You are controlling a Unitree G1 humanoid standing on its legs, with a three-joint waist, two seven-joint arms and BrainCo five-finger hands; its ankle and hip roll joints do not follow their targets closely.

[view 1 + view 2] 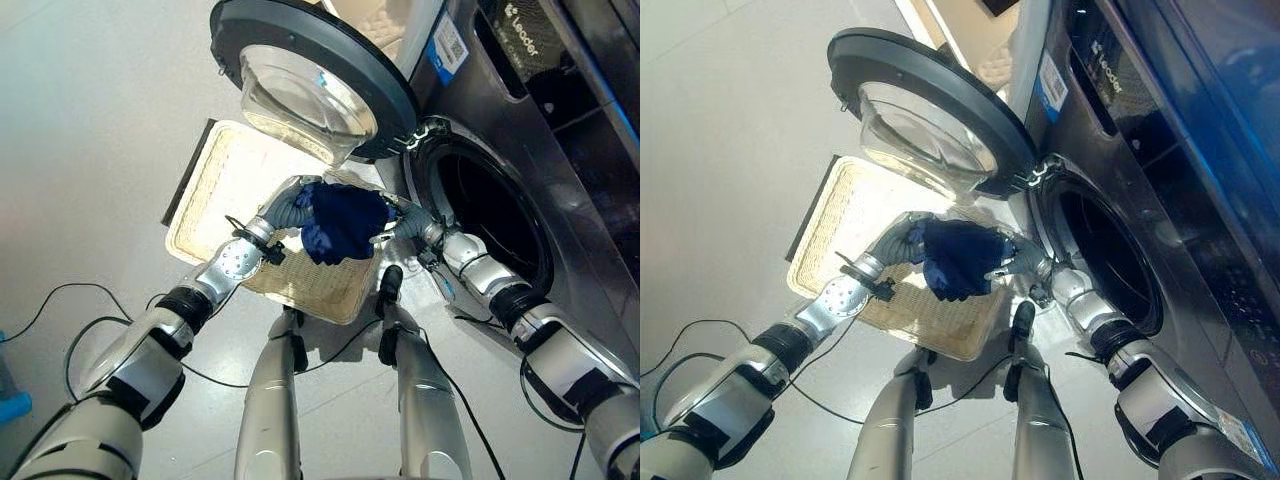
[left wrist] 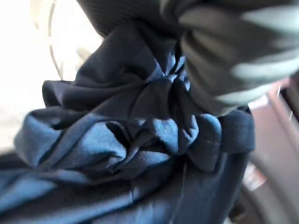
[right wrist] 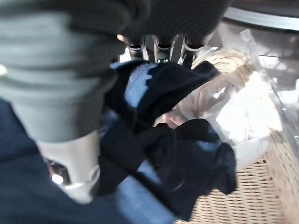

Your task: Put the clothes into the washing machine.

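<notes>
**One dark blue garment held above basket, beside open washer**

One dark blue garment (image 1: 340,225) is seen bunched between two hands, above the near right corner of one wicker basket (image 1: 215,185) on the floor. The left hand (image 1: 292,203) is gripping the garment's left side; its fingers are mostly closed on the cloth. The right hand (image 3: 159,44) is open against the garment, fingers spread. One washing machine (image 1: 560,170) stands just right, its drum opening (image 1: 490,215) dark. Its round door (image 1: 310,70) is swung open over the basket's far edge. In the right wrist view, pale cloth (image 3: 219,100) is shown lying in the basket.
</notes>
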